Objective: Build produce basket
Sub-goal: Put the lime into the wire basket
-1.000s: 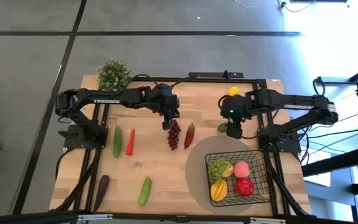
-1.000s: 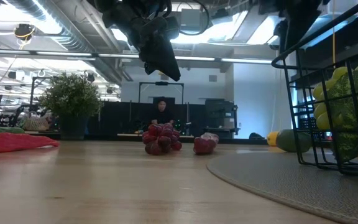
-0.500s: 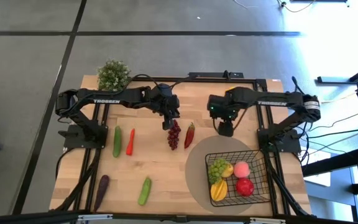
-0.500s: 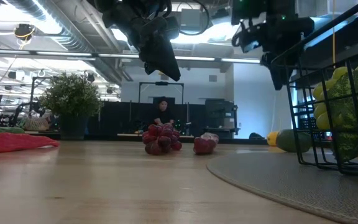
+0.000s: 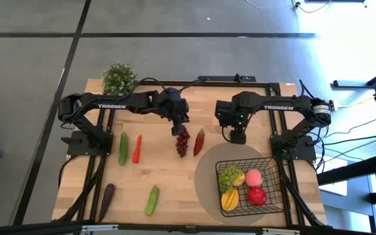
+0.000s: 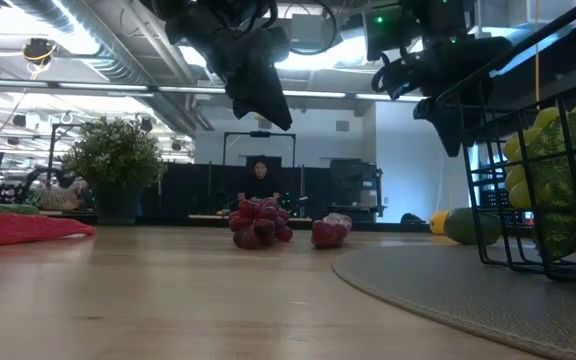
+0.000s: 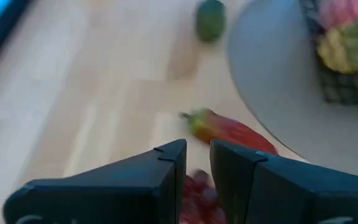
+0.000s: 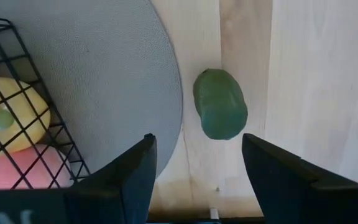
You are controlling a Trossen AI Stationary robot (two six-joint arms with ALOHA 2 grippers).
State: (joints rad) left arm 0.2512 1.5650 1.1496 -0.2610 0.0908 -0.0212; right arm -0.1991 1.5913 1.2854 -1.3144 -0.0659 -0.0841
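My left gripper (image 5: 177,129) hangs above the top of the dark red grapes (image 5: 183,141), which lie on the table. Its fingers (image 7: 197,155) are open by a narrow gap and touch nothing. A red chili (image 5: 200,139) lies beside the grapes. My right gripper (image 5: 238,137) is open and hangs above a green avocado (image 8: 220,112) that lies on the wood beside the mat. Its fingers stand either side of the avocado and well above it (image 6: 453,140). The black wire basket (image 5: 269,171) stands on a round grey mat (image 5: 207,173) and holds green grapes, a peach, an apple and yellow fruit.
Near the left edge lie a cucumber (image 5: 123,148), a carrot (image 5: 137,148), an eggplant (image 5: 107,196) and a second cucumber (image 5: 151,199). A potted plant (image 5: 118,78) stands at the far left corner. Bare wood lies between the grapes and the near edge.
My right arm has come down lower over the table. Its gripper has shifted a little toward the table's left and now hangs over the avocado, still open. The grapes and chili lie as before.
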